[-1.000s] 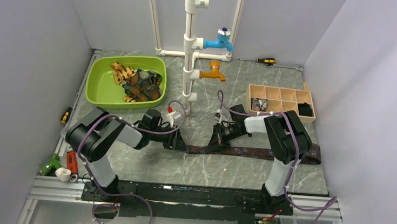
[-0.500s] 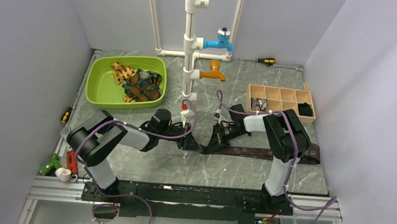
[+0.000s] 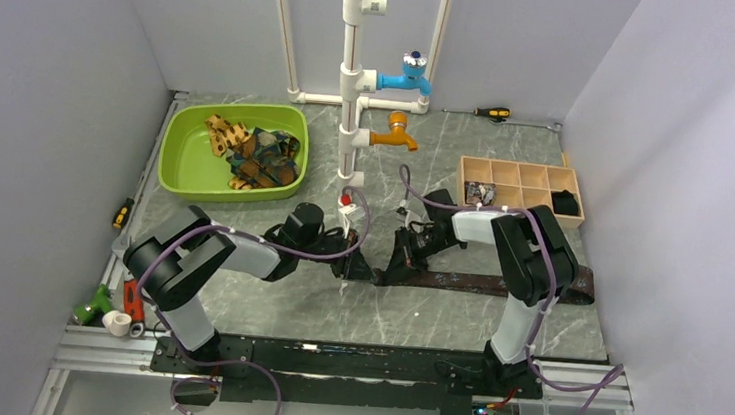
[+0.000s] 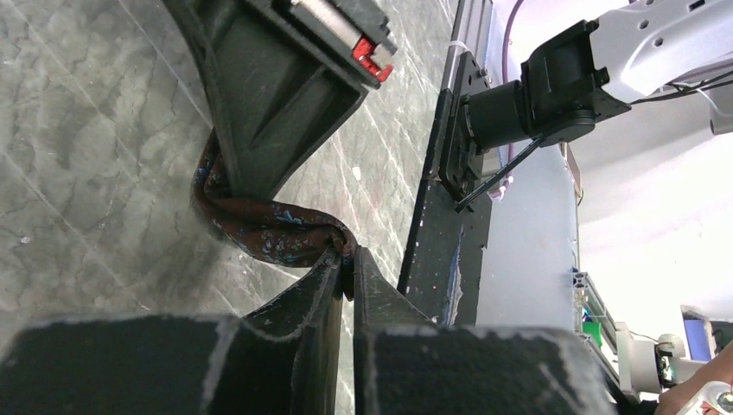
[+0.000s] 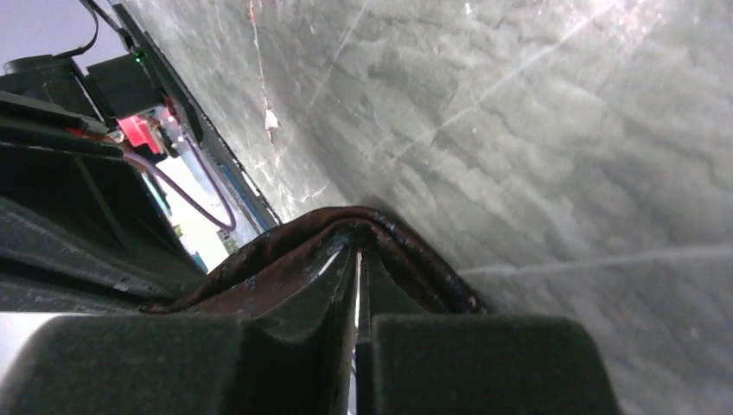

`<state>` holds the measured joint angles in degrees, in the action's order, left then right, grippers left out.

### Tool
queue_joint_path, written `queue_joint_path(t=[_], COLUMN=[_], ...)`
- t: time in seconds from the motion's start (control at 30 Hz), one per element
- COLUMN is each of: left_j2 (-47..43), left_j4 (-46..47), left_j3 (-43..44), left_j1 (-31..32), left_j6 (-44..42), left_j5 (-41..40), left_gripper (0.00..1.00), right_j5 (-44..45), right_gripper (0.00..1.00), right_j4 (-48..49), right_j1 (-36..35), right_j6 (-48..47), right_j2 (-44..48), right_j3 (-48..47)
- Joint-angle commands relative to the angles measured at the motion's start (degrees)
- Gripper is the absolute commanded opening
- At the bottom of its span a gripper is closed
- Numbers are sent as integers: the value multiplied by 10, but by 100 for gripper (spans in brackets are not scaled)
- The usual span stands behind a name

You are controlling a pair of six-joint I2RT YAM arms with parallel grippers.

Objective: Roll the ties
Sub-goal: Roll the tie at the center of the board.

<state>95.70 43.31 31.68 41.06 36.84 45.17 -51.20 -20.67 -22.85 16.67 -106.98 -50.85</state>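
Roll only just started, by my reading; the dark brown tie [image 3: 497, 283] lies flat along the table [image 3: 334, 310], running out to the right and partly hidden behind the right arm, with its left end gathered up between the two arms; left gripper [image 3: 358, 266] clenched on that end; its wrist view shows the fingertips [image 4: 370, 275] pressed together with a bunched fold of speckled fabric nipped at the very tip; right gripper [image 3: 396, 266] sits just beside it, jaws all but closed with a thin slit between them, a fold of the tie arched over the tips and apparently pinched; how much cloth sits inside the slit I cannot tell; the other ties [image 3: 258, 156] are heaped in the green basin [image 3: 182, 121] at far left, well apart from both arms. Risks from here: (1) the left hold is at the tip only, so a pull along the tie could slip the fold out and open the started turn; (2) the two grippers are almost touching, so a wrist turn by either could strike the other's finger; (3) the fabric looks slack, so the coil may skew if the long free length drags on the table; (4) letting go with either claw before the other secures the coil would probably let it unwind.
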Motion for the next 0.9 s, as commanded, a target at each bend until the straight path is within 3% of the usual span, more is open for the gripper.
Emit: queue_joint_path(t=[0.0, 0.07, 0.27, 0.5, 0.73, 0.87], left_j2=[-19, -14, 1, 43, 108, 141], left_j4=[-28, -32, -24, -10, 18, 20], left_j3=[24, 30, 47, 77, 105, 114], left_j1=[-1, -1, 1, 17, 29, 24], left_j6=[-24, -23, -17, -12, 10, 19], left_j5=[-9, -8, -9, -8, -8, -6], left_gripper=[13, 13, 15, 24, 46, 45], right_j5=[33, 30, -11, -42, -61, -54], right_gripper=[10, 18, 24, 44, 51, 52], right_j4=[-62, -88, -167, -211, -202, -193], right_j1=[10, 21, 89, 137, 141, 139], right_j6=[-39, -47, -94, -138, -135, -133], right_j2=[52, 63, 87, 92, 88, 70], right_j3=[-26, -29, -45, -39, -37, -35])
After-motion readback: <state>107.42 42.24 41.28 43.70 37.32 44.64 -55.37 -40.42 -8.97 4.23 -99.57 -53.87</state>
